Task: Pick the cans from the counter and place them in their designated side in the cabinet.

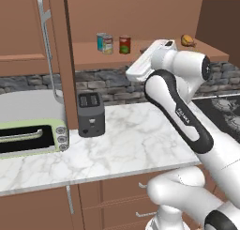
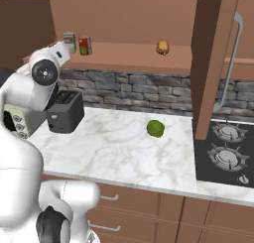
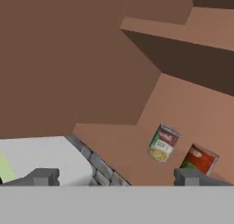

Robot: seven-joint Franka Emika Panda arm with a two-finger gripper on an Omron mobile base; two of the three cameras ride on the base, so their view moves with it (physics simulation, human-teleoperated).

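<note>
- Brown wooden cabinet shelf [image 1: 89, 55] carries three tins, well left of a small orange-brown food item [image 1: 187, 40].
- Red tin with green patch [image 1: 124, 44] stands right of the cream-yellow tin with silvery lid [image 1: 108, 44]; a teal-blue can [image 1: 100, 41] sits just behind.
- Gripper [image 3: 114, 176], spread and empty, hangs near the red tin.

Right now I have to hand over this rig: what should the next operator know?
Pincer: open, empty, raised at shelf height near the cans.
Red can and cream-yellow can: upright on the cabinet shelf, beside the teal-blue can. The orange-brown food item sits at the far half.
Done: both cans appear placed.
Left: probably just withdraw the arm. The marble counter carries no can, only a toaster oven, a toaster and a green fruit.
</note>
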